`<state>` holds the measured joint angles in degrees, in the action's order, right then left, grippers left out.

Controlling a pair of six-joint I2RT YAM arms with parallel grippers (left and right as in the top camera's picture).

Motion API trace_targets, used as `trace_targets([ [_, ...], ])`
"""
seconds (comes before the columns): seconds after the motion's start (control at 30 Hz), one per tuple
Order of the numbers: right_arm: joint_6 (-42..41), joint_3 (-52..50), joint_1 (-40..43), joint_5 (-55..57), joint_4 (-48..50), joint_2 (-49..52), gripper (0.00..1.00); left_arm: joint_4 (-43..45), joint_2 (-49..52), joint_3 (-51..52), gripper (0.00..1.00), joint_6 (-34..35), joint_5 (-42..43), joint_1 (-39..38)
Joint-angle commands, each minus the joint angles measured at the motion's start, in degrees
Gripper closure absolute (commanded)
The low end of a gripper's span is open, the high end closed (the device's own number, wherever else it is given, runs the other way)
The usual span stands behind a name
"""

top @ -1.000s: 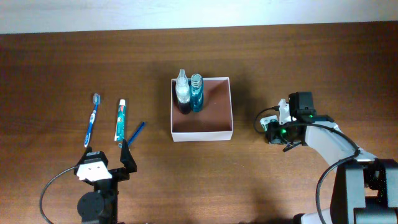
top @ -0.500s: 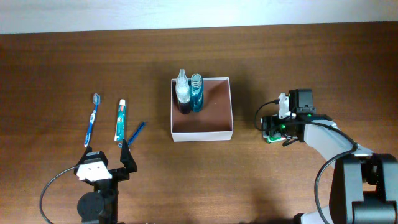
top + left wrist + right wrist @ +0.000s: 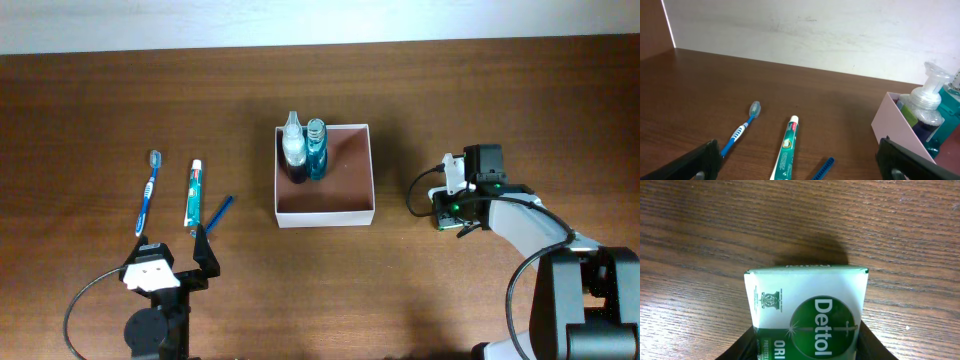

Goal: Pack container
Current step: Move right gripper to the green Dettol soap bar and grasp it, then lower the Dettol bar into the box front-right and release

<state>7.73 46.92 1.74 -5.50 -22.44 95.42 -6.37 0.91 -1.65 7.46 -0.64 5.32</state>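
The container [image 3: 325, 214], a square white box with a reddish-brown inside, stands mid-table; it also shows at the right of the left wrist view [image 3: 892, 125]. In its far-left corner stand a clear pump bottle [image 3: 292, 145] and a blue bottle [image 3: 316, 150]. My right gripper [image 3: 447, 208] is to the container's right, shut on a green-and-white Dettol packet [image 3: 807, 310] close over the table. My left gripper [image 3: 170, 243] is open and empty. It sits just in front of a toothbrush [image 3: 148, 190], a toothpaste tube [image 3: 193, 195] and a small blue stick [image 3: 219, 212].
The wooden table [image 3: 480, 90] runs to a white wall at the back. The toothbrush [image 3: 742, 131], toothpaste tube [image 3: 786, 147] and blue stick [image 3: 823, 167] lie between my left fingers in the left wrist view.
My right gripper has shifted slightly left and back and turned a little with the packet in it. My left arm has not moved.
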Motion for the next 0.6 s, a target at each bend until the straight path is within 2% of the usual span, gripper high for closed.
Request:
trace_targets([
  [0.0, -1.4, 0.1, 0.2, -0.1, -1.2, 1.1, 0.63, 0.1, -0.1, 0.3, 0.00, -0.9, -0.2, 0.4],
  [0.13, -5.2, 4.5, 0.2, -0.1, -6.1, 1.0, 0.63, 0.1, -0.1, 0.3, 0.01, -0.9, -0.2, 0.4],
  [0.27, -8.7, 13.0, 0.2, -2.8, -15.0, 1.0, 0.63, 0.1, -0.1, 0.3, 0.01, -0.9, -0.2, 0.4],
  [0.47, -11.5, 24.5, 0.2, -15.0, -24.4, 1.0, 0.63, 0.1, -0.1, 0.3, 0.01, -0.9, -0.2, 0.4],
  [0.57, -11.5, 28.7, 0.0, -25.6, -25.9, 1.0, 0.64, 0.1, -0.1, 0.3, 0.01, -0.9, -0.2, 0.4],
])
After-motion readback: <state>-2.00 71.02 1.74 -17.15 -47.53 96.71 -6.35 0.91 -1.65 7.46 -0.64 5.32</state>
